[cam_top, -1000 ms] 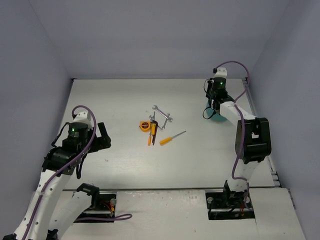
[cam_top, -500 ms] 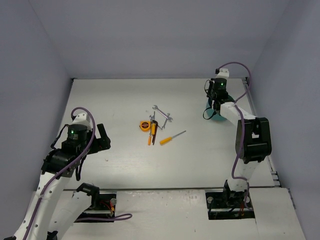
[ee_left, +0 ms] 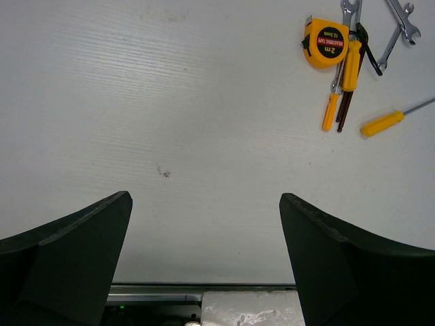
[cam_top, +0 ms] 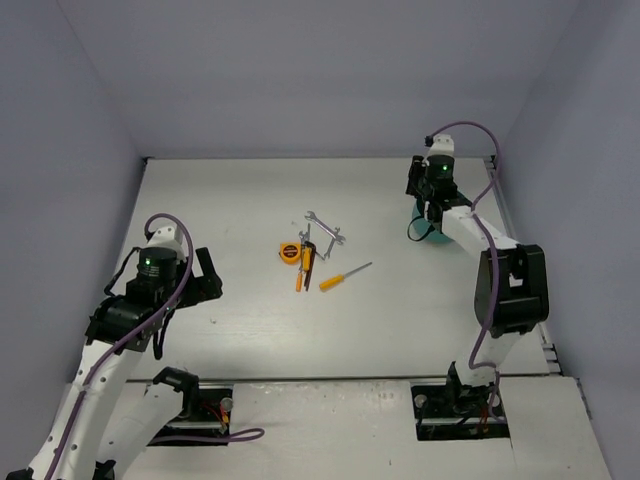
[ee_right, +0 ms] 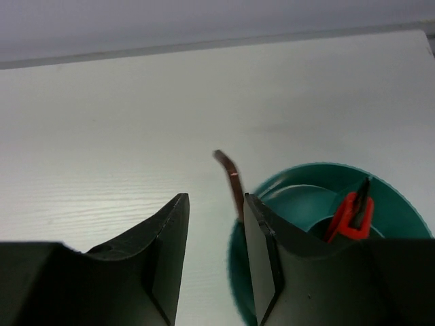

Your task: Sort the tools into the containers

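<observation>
Two tools at the teal cup (ee_right: pixel 299 197): red-handled tool (ee_right: pixel 350 212) inside, dark hex key (ee_right: pixel 230 178) leaning at its rim. Right claw (ee_right: pixel 216 200), released above it, should rise vertically, clearing the key.

A small heap of tools sits mid-frame on the pale counter (cam_top: pixel 230 200). There's a yellow tape measure (cam_top: pixel 288 251) with silver wrenches (cam_top: pixel 326 229) up and right of it, an orange-handled screwdriver (cam_top: pixel 300 272) beside it, and a second screwdriver (cam_top: pixel 342 276) aslant further right. At upper right the right gripper (cam_top: pixel 417 180) hangs over a half-hidden teal cup (cam_top: pixel 430 236).
</observation>
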You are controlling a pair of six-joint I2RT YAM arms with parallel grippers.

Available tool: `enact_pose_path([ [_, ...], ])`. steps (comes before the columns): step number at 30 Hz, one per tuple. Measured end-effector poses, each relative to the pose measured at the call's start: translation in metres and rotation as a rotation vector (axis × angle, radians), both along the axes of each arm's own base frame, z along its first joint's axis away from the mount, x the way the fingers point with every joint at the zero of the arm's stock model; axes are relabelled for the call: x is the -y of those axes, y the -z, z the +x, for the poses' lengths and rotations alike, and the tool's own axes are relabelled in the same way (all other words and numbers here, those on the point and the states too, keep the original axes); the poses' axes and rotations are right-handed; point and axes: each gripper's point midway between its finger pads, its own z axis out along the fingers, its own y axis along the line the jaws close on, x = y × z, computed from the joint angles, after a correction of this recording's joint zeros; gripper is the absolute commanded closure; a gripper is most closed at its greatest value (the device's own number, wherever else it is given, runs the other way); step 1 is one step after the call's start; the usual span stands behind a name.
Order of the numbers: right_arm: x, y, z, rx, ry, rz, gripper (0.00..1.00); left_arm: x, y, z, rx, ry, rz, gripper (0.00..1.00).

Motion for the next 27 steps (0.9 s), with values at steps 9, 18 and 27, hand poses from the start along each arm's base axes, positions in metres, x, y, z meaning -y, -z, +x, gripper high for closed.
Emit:
enact_pose_path([
  [9,-0.134,-0.043,-0.058,0.027,-0.287,0.115,0.70,0.006,0.011,0.011,-0.084,-0.002,0.006,0.12],
  [18,-0.217,0.069,-0.105,-0.275,-0.488,0.122,0.80,0.020,0.013,0.021,-0.125,0.043,0.007,0.12],
  [27,-0.265,0.116,-0.102,-0.360,-0.682,0.071,0.76,0.026,0.004,0.014,-0.087,0.081,-0.027,0.12],
])
